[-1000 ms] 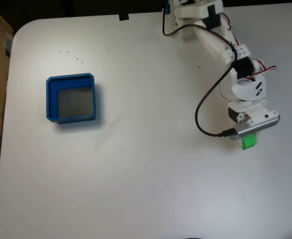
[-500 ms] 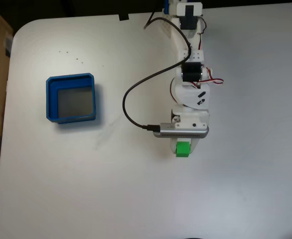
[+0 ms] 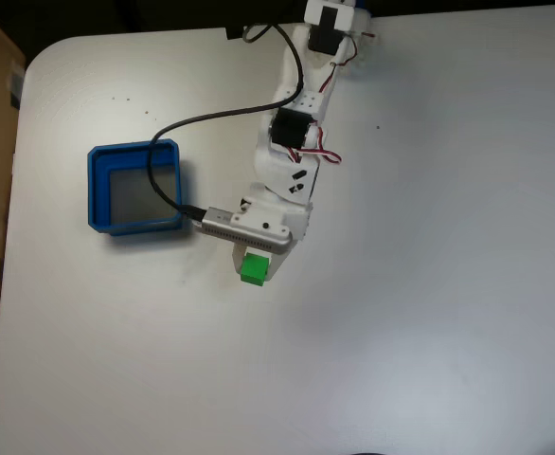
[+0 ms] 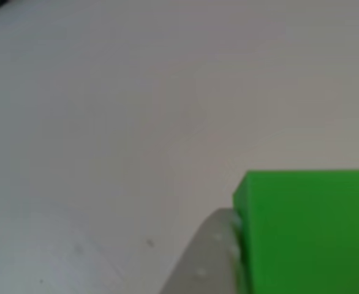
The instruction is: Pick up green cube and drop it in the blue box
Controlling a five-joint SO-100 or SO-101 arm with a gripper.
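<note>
One arm reaches down my fixed view from its base at the top edge of the white table [image 3: 429, 313]; its gripper [image 3: 255, 268] is clamped on the green cube [image 3: 253, 269], which pokes out below the grey camera bar mounted across the wrist; the cube sits just right of and a little below the blue box [image 3: 96, 190], close to its lower right corner but apart from it; the box lies on the left part of the table, its grey floor bare; a black cable [image 3: 178, 128] loops from the arm's base over the box's right wall to the wrist; in the other view I see the cube [image 4: 308, 233] filling the lower right corner, one pale fingertip [image 4: 207, 263] pressed against its left face, blurred table beyond
</note>
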